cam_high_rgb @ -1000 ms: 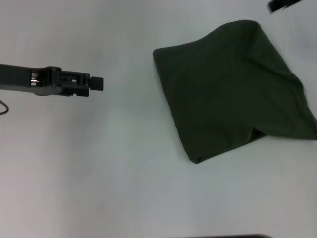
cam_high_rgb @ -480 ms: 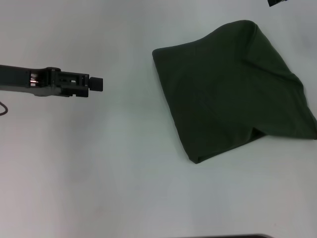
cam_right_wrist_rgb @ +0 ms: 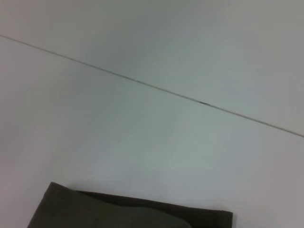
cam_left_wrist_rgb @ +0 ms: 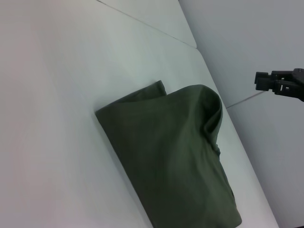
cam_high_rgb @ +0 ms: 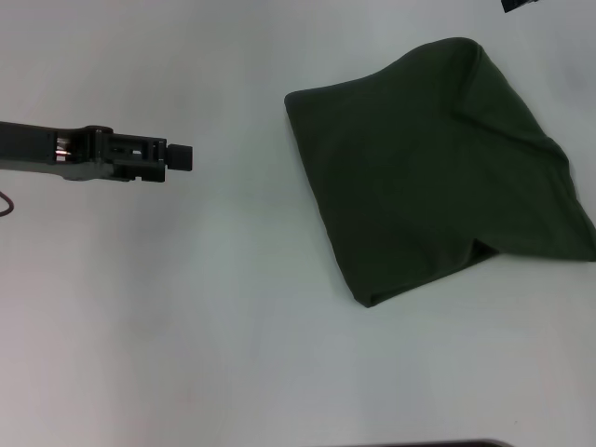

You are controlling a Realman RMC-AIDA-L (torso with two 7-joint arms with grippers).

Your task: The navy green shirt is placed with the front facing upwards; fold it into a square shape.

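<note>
Shirt point(cam_high_rgb: 433, 172) lying partly folded w/ right pincer point(cam_high_rgb: 518, 5) slipping out of view; fold not done yet. Left pincer point(cam_high_rgb: 182, 156) parked and empty, open/closed state unclear.

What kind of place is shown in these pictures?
Probably a robot test bench rather than a home: a plain white table holds only a partly folded olive-green shirt. The left tool hangs above the bare table, away from the shirt, and the right tool is over the table, beyond the shirt.
</note>
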